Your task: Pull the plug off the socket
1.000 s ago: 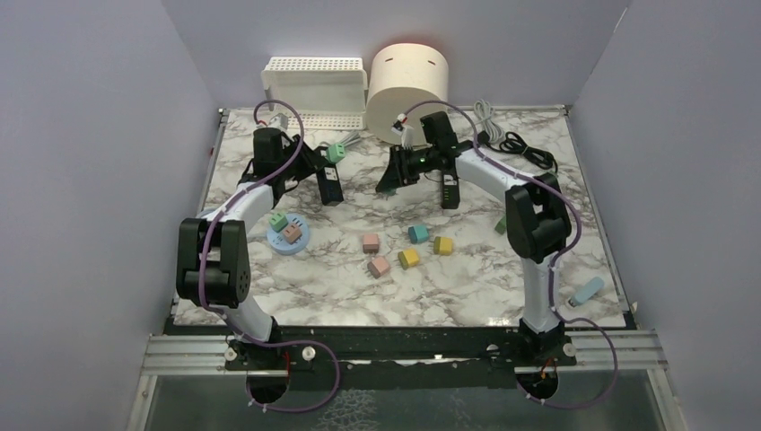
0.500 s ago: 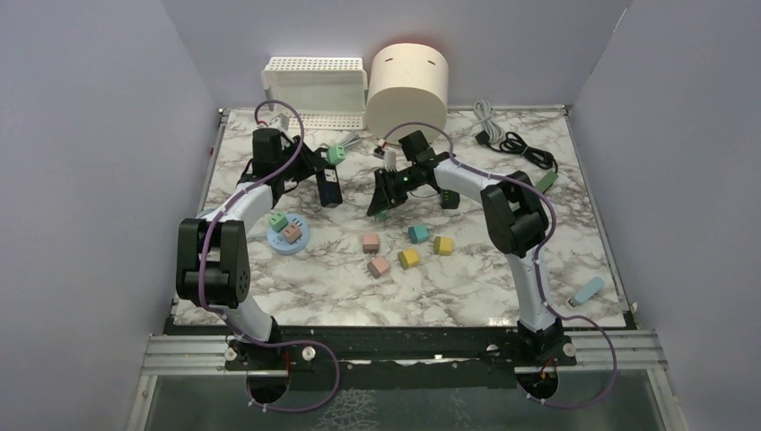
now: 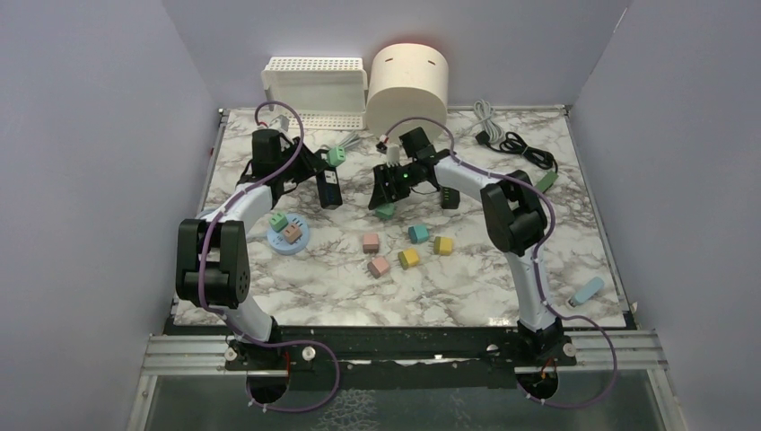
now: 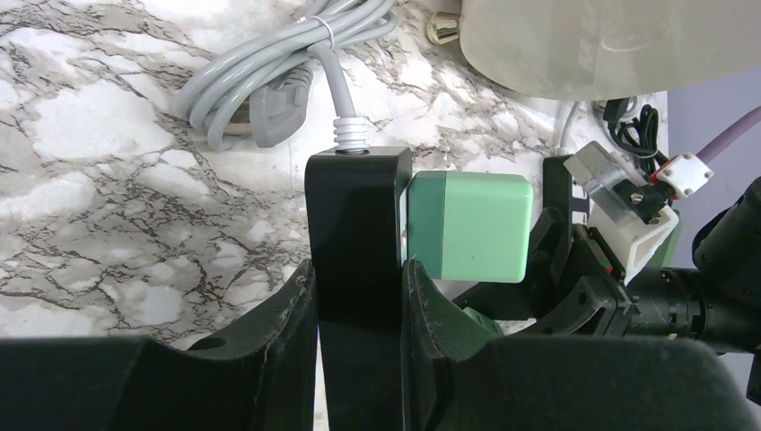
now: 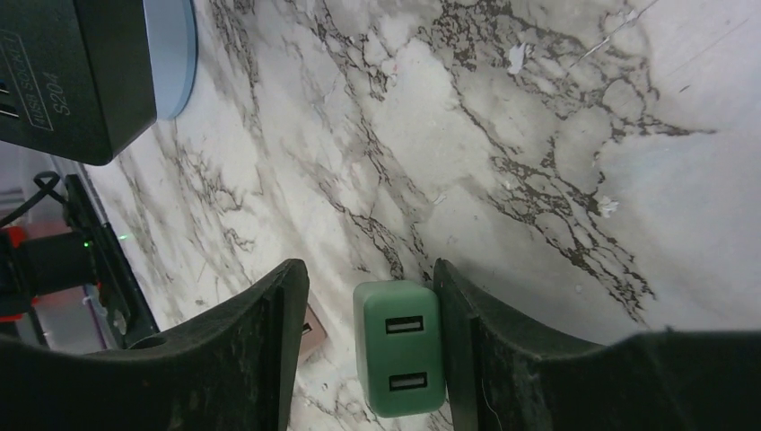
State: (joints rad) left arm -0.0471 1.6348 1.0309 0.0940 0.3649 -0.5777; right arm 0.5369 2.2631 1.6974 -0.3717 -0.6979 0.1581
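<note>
— Pinched in the left gripper (image 4: 359, 292)?
— A black socket (image 4: 357, 197), clamped from both sides.
— On its right face?
— A green plug (image 4: 467, 226), flush against it.
— Farther off?
— A grey cable (image 4: 260, 76) from the socket's far end, coiled on the marble table (image 4: 90, 135).

Right gripper's (image 5: 368, 287) jaws have loosened around the green plug (image 5: 399, 359)

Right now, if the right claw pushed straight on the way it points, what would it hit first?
Probably the green plug, seen between the fingers of the right claw, then the marble table right behind it. How far ahead the plug sits is unclear.
</note>
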